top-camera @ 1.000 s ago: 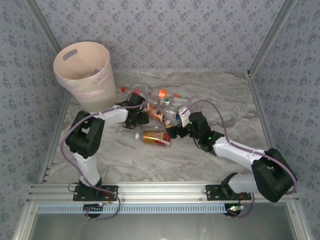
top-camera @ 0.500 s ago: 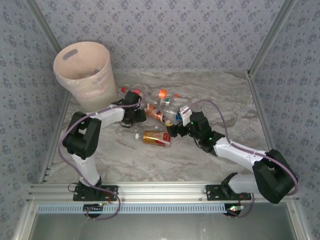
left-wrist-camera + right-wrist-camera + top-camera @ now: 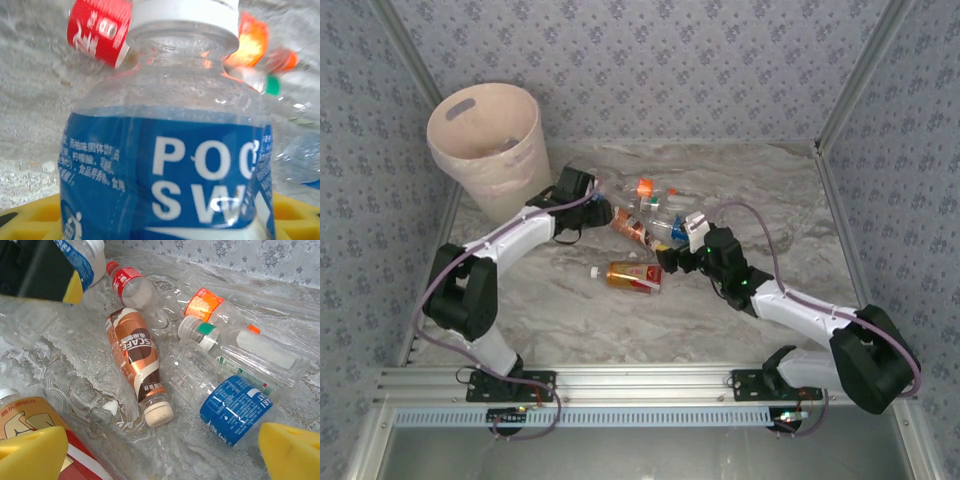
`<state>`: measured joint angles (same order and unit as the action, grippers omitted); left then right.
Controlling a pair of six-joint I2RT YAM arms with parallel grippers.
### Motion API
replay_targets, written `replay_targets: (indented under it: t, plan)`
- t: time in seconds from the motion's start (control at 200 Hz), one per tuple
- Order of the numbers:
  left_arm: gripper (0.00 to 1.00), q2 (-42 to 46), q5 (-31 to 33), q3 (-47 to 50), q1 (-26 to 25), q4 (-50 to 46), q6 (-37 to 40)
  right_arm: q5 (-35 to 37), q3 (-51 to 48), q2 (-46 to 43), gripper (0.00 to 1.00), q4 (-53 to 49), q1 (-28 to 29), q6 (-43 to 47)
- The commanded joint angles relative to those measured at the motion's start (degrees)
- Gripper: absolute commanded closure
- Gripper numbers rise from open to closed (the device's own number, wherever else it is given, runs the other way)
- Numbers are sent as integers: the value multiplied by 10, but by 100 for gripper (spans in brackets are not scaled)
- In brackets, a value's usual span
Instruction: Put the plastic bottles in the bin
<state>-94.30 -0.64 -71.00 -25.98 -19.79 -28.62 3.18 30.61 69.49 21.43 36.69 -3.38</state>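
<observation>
A blue-labelled bottle [image 3: 165, 150] with a white cap sits between my left gripper's [image 3: 165, 222] yellow pads, and the gripper is shut on it. In the top view my left gripper [image 3: 592, 208] hovers just right of the pale pink bin [image 3: 485, 140]. My right gripper [image 3: 160, 455] stands open low over the pile, with nothing held between its fingers. Ahead of it lie a brown coffee bottle [image 3: 136, 360], a second blue-labelled bottle [image 3: 235, 410], a red-labelled one [image 3: 127, 282] and an orange-labelled one [image 3: 205, 302]. An orange-and-red bottle [image 3: 630, 275] lies left of the right gripper [image 3: 666, 262].
The marble tabletop [image 3: 620, 330] has free room in front of the pile. Patterned walls and metal frame posts [image 3: 845, 95] close in the back and sides. The bin stands in the far left corner against the wall.
My left arm has stretched out and carried the blue-labelled bottle up and back, away from the pile. The right gripper has barely moved.
</observation>
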Motion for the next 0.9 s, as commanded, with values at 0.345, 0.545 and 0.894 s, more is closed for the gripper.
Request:
replay_targets:
  t: [0.345,0.545,0.894]
  plan:
    - [49,101,22,-171,9,89,76,34,-14,-28,0,45,1,-5]
    - [49,121,69,-219,39,112,125,37,-14,-34,0,48,2,-1]
    - [49,121,94,-291,140,79,169,38,-12,-30,0,51,1,0]
